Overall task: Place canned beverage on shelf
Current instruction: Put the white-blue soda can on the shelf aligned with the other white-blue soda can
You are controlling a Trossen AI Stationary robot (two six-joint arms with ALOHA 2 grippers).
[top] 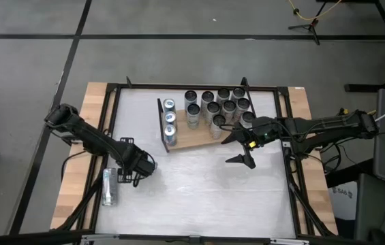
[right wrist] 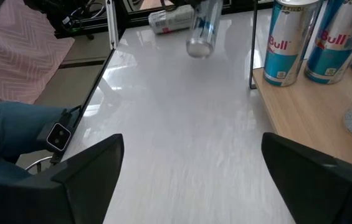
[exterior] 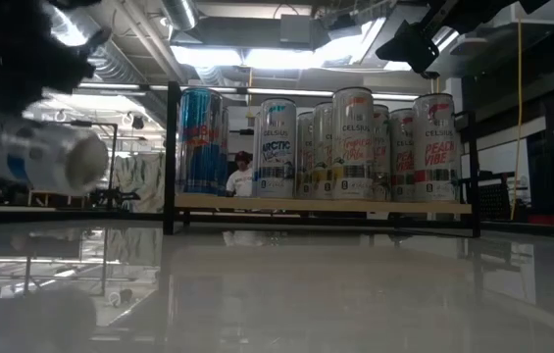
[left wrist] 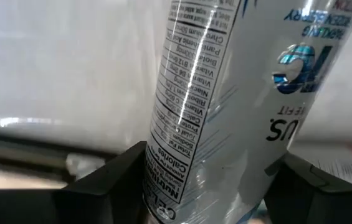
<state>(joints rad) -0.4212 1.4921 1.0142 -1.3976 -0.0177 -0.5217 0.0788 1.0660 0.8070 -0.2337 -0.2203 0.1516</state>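
Left gripper (top: pixel 140 167) is grasping one white can (left wrist: pixel 238 106) at the table's eight o'clock; another can (top: pixel 108 187) is lying beside. Right gripper (top: pixel 243 148) is hanging released. The shelf (top: pixel 192 139), at twelve o'clock, is holding twelve cans; the low and right wrist views show some of their labels.

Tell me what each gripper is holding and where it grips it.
The left gripper has a can between its fingers around the body. The right gripper is open and holds nothing.

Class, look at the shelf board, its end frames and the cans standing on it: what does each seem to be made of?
Shelf board: light-brown wood, matte, apparently unpainted. End frames: thin black wire, probably metal. Cans: likely aluminium, glossy printed sides catching highlights, mostly black tops.
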